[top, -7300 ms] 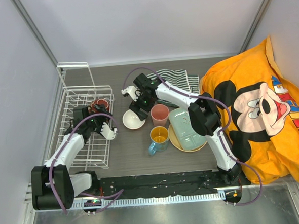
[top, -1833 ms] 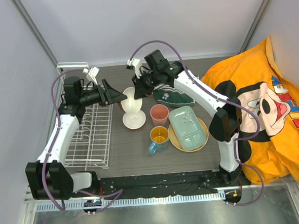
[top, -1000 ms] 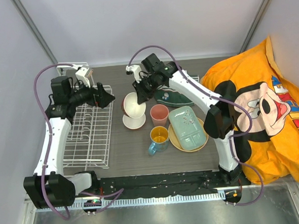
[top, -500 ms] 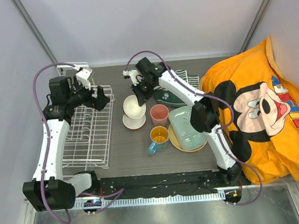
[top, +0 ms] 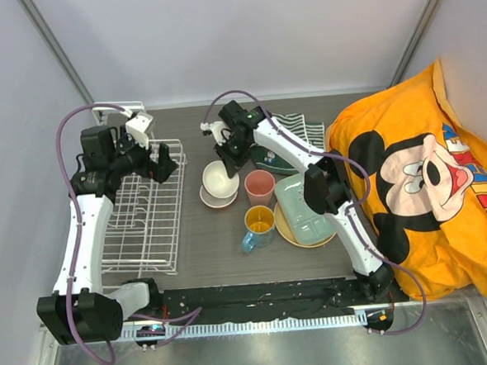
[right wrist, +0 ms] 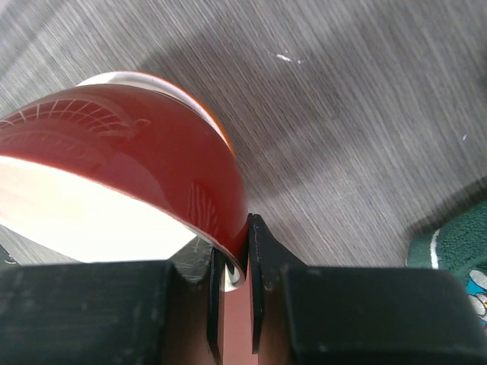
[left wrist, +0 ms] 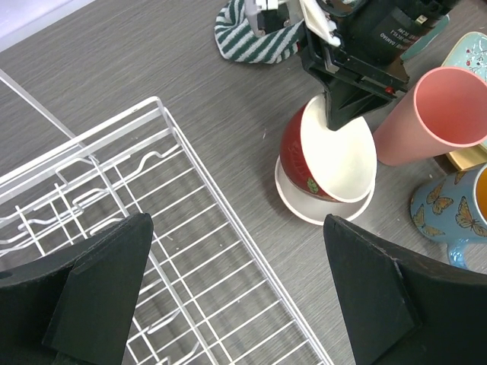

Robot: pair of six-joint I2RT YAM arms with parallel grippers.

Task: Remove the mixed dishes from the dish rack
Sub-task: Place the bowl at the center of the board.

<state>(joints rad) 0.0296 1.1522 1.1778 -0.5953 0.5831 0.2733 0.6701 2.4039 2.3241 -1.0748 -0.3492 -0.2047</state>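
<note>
The cream bowl (left wrist: 303, 212) stands on the table (top: 215, 250) and holds the dark red bowl (left wrist: 292, 155). The red bowl sits tipped, white inside facing up, with the gripped rim raised. The right gripper (right wrist: 233, 258) is clenched on that rim, one finger inside and one outside. The tan round plate (top: 284, 230) carries the pale green tray (top: 306, 212), whose long axis runs far to near, slightly slanted. The pink cup (top: 260, 185) and the mug (top: 258, 223) stand mouth up just beside the bowls. The left gripper (top: 161, 164) hangs over the dish rack (top: 142, 213), fingers spread wide, grasping nothing.
</note>
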